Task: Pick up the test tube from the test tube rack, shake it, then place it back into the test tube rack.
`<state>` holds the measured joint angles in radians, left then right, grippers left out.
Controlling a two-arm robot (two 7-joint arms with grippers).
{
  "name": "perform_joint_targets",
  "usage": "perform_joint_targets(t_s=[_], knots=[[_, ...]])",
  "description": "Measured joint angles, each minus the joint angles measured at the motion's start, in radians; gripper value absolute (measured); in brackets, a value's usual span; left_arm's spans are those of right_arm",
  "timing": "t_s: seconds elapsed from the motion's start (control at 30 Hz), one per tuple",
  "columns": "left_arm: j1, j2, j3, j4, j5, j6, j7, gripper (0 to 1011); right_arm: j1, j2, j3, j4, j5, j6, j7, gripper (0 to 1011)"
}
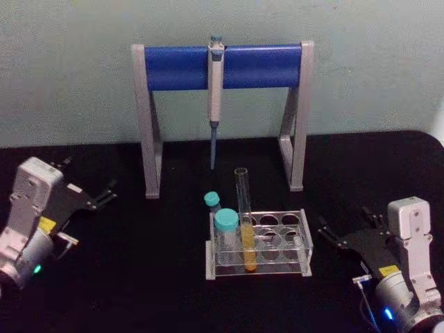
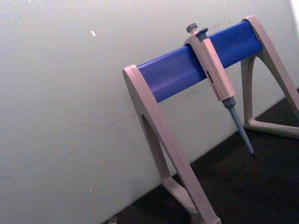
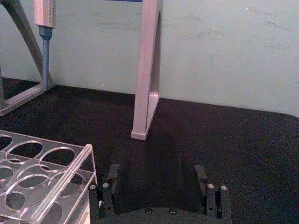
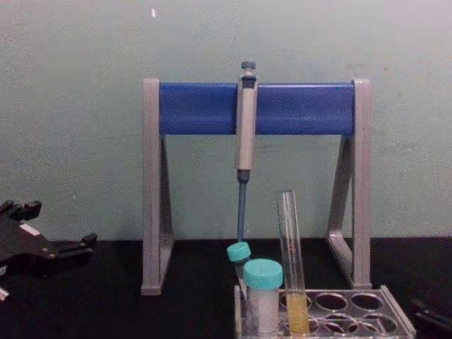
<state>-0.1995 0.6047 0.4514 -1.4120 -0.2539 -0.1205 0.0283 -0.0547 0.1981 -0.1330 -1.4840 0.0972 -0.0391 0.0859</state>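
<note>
The test tube (image 1: 243, 201) is a tall clear glass tube with yellow liquid at its bottom. It stands upright in a front hole of the clear plastic test tube rack (image 1: 295, 239) at the table's middle, and in the chest view the test tube (image 4: 289, 240) rises out of the rack (image 4: 395, 319). My right gripper (image 1: 349, 223) rests open to the right of the rack, a short way off it. In the right wrist view its fingers (image 3: 112, 173) stand apart with only black table between them, beside the rack (image 3: 70, 175). My left gripper (image 1: 87, 179) sits open at the far left, away from the rack.
A grey-and-blue pipette stand (image 1: 222, 66) with a hanging pipette (image 1: 215, 90) stands behind the rack. A large teal-capped tube (image 1: 225, 229) and a small one (image 1: 211, 201) occupy the rack's left end, right next to the test tube. The black table meets a pale wall.
</note>
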Motion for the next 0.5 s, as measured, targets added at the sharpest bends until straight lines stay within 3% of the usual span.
perform_joint_targets(t_s=[0.5], knots=[[0.0,0.0,0.0,0.0,0.0,0.0,0.0,1001,-0.001,0.003,-0.002,-0.004,0.003,-0.003,-0.001,1000]])
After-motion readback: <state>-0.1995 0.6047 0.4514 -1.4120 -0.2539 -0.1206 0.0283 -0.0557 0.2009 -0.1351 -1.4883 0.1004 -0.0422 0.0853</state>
